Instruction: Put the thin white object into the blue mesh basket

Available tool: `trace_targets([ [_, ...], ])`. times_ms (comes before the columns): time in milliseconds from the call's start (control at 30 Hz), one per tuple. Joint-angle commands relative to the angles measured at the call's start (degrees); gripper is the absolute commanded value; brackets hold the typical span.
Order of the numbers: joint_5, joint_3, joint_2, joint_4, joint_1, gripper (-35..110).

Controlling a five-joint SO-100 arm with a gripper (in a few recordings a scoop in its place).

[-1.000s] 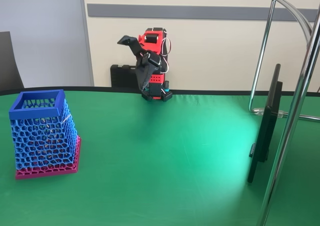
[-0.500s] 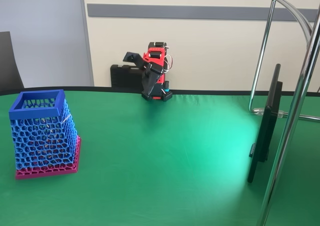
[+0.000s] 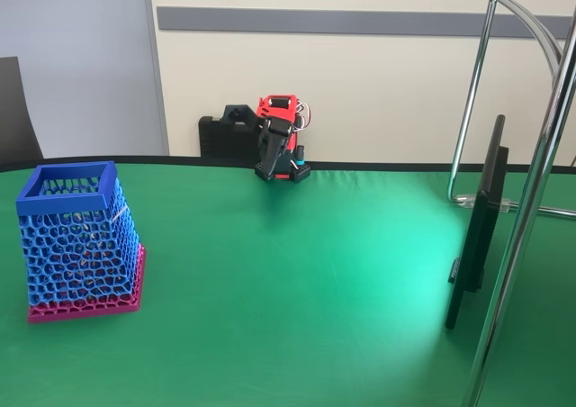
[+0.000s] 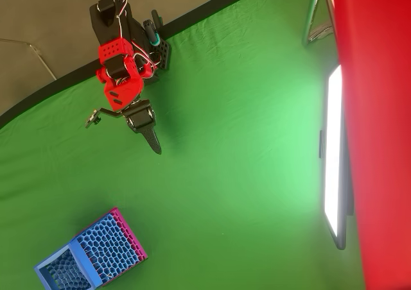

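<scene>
Folding back over its base, the arm holds empty jaws shut, far from the blue mesh basket.

blue mesh basket on green table, red arm folded far behind

chrome stand cut off by frame edges

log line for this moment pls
arm folded at table's far edge | tool empty, apart from blue mesh basket | thin white object against basket wall
</scene>
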Motion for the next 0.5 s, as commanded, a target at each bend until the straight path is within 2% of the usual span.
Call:
trace_targets([
  [0,1.32,0.62,0.62,1.67,0.09,1],
  [467,2.02,0.70,0.62,9.58,-0.09,1],
])
